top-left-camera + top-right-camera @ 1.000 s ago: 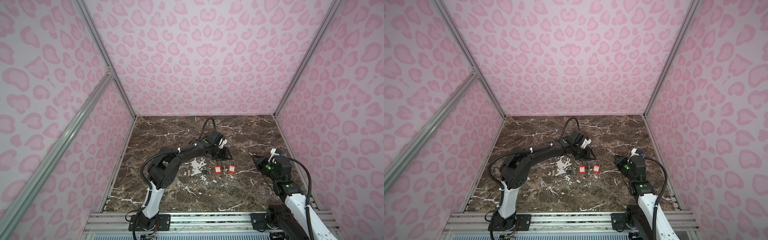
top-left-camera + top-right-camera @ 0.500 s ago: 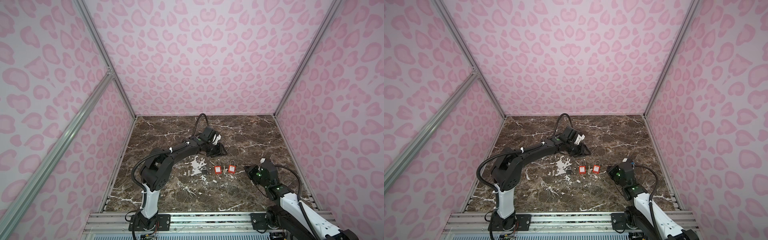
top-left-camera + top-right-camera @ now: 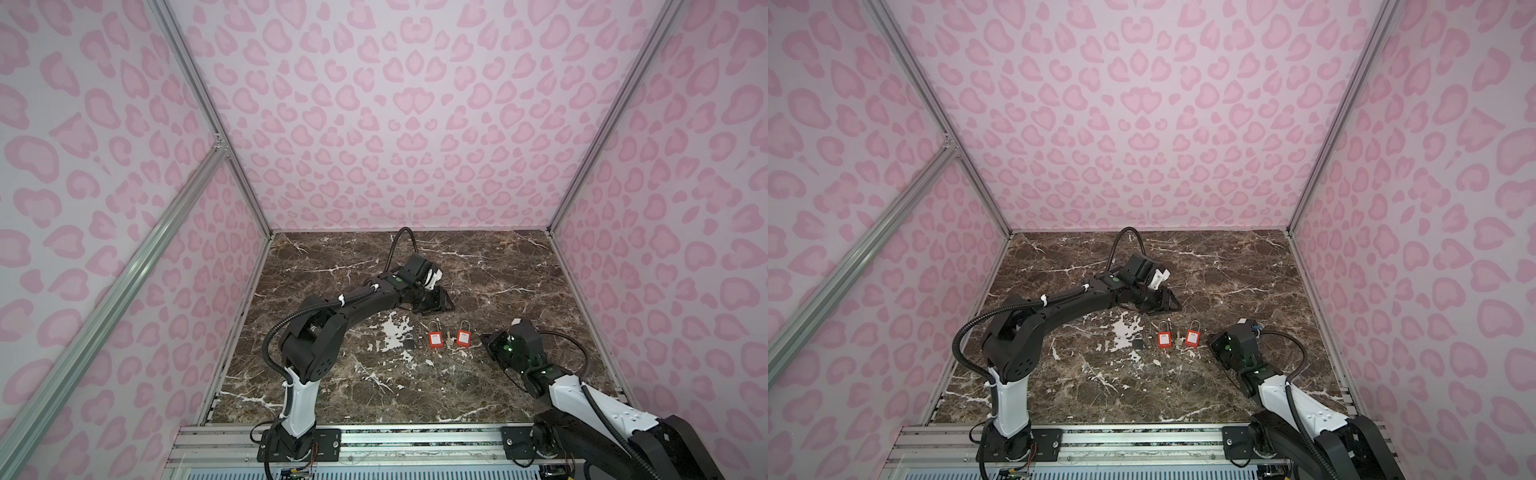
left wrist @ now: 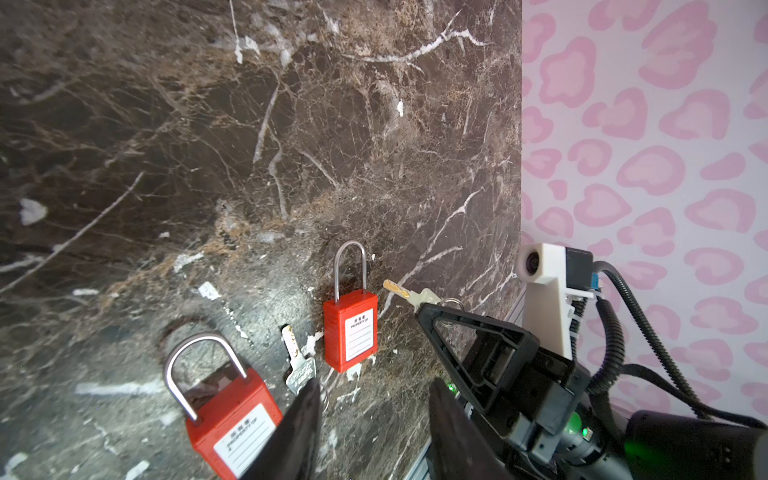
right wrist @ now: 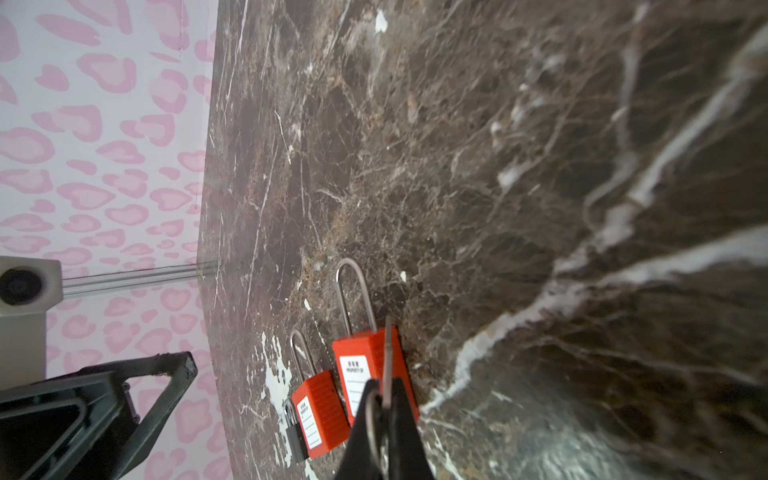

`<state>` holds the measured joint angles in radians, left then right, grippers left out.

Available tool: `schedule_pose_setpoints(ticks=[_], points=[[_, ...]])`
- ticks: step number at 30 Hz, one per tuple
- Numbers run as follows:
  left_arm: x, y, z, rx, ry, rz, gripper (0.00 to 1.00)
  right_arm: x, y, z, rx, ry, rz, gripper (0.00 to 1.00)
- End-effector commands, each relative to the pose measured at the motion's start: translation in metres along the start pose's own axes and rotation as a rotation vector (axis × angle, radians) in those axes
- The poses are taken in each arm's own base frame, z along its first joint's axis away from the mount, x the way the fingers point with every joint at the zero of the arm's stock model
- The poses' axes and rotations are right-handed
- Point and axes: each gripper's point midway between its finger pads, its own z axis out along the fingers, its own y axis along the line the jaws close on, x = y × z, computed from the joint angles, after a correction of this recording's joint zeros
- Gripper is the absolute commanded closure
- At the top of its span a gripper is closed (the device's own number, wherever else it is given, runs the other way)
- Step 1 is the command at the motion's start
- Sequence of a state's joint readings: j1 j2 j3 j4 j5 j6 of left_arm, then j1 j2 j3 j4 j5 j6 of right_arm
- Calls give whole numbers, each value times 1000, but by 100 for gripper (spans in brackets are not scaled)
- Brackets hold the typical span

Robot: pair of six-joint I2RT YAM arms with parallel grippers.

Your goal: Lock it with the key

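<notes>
Key point(image 4: 406, 294) near flat red padlock point(image 4: 351, 332)

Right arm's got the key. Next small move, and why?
Probably lower the left gripper to pin the red padlock nearest the right gripper: left jaws hover open and empty, the held key sits beside the lock, and a loose lock may slide.

**Clearance on the marble table point(image 3: 519, 266), walled on three sides by patterned walls point(image 3: 395, 124).** Obstacles: a mid-table row made up of the small dark padlock point(image 3: 409, 343), the middle red padlock point(image 3: 435, 339) and the end red padlock point(image 3: 463, 338). A loose key point(image 4: 300, 365) lies between the red pair. The left gripper point(image 3: 444, 305), fingers apart, occupies the space just behind the row. The right gripper point(image 3: 485, 336), pinching the held key point(image 4: 405, 292), blocks the row's right end. Bare marble lies in front of the row and along the back wall.
</notes>
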<state>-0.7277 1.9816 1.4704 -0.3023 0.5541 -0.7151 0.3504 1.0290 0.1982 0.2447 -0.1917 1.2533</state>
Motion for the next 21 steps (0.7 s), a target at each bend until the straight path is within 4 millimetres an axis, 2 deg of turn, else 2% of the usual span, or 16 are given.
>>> schedule_pose_setpoints(ticks=[1, 13, 21], points=[[-2, -7, -5, 21, -14, 20, 55, -1, 17, 4, -64, 0, 0, 100], [2, -4, -4, 23, -9, 13, 55, 1, 2, 7, -3, -13, 3, 100], [2, -4, -3, 26, -8, 14, 55, -2, -13, 0, 48, -50, 9, 100]])
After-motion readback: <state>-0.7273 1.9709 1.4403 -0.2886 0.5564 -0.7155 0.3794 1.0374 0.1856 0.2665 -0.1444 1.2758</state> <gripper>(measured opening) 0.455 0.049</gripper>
